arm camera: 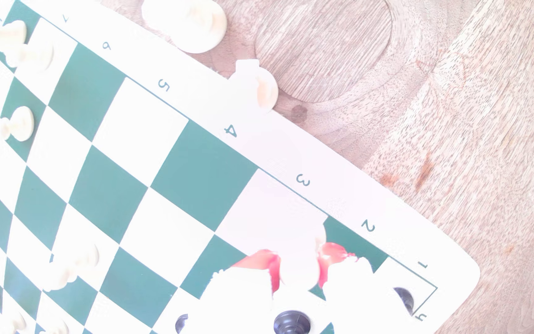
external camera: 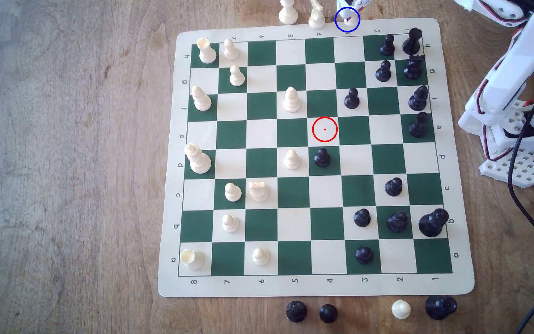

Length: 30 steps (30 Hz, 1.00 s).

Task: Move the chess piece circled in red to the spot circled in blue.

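Over the board's far edge, the gripper (arm camera: 297,260) grips the white pawn (external camera: 350,21) inside the blue ring (external camera: 347,19).

Brown wooden table (external camera: 66,160) bearing green-and-cream chess mat (external camera: 315,285); cream pieces (external camera: 288,13) just beyond the far edge, three black pieces (external camera: 296,311) and a cream pawn (external camera: 400,309) along the near edge.

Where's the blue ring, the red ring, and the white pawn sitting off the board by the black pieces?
blue ring (external camera: 347,19): exterior view, centre dot.
red ring (external camera: 324,129): exterior view, centre dot.
white pawn (external camera: 400,308): exterior view, round head.
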Tool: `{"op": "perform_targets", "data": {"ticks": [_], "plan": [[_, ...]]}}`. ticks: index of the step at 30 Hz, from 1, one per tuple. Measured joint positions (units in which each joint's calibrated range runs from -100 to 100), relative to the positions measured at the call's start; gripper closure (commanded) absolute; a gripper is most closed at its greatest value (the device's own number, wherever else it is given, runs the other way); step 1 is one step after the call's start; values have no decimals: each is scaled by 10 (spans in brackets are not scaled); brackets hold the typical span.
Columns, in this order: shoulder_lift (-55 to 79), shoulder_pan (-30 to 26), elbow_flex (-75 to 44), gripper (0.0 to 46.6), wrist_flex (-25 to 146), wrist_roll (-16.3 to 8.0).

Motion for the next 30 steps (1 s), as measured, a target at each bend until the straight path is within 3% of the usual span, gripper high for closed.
{"op": "perform_targets", "data": {"ticks": [30], "plan": [[117, 24, -9, 462, -98, 5]]}}
